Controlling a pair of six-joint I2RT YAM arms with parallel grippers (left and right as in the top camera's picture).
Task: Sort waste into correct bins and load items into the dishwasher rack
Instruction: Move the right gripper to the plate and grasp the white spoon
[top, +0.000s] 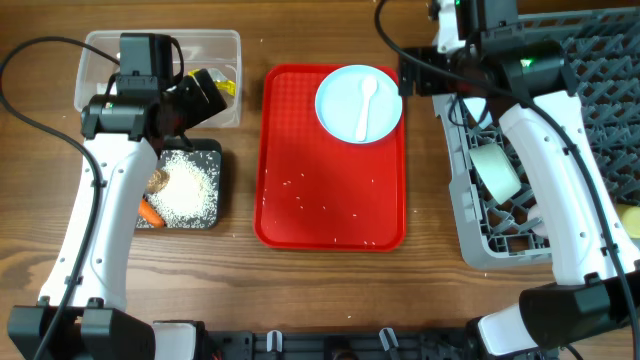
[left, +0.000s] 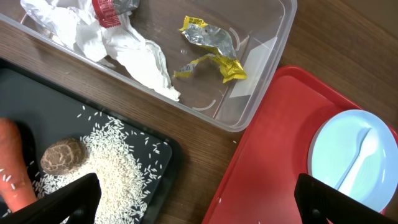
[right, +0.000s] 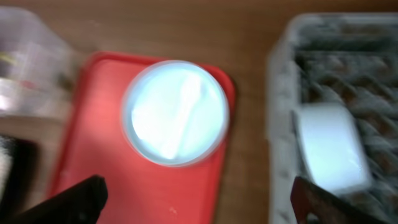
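Hanging empty: left fingers (left: 74, 199) spread wide; right fingers (right: 74, 199) spread wide between plate (top: 340, 105) and rack (top: 505, 257).

Counter (top: 430, 300), left to right: tub (top: 98, 48) and shallow tray (top: 214, 224), then serving tray (top: 330, 200), then rack (top: 472, 235).

Left side: tub at the back, shallow tray just in front, a strip of counter between.
In tub: napkin (left: 134, 56) to the left, wrappers (left: 211, 53) to its right.
In shallow tray: rice heap (top: 190, 190) in the middle, food lump (top: 157, 180) at its left edge, carrot (top: 150, 212) in the front-left corner.

Centre: plate (top: 345, 95) on the serving tray's back-right part, spoon (top: 365, 105) lying on the plate. Loose grains (top: 300, 183) scattered on the tray in front of the plate.

Right: several dishes (top: 497, 170) inside the rack, one near its left wall.
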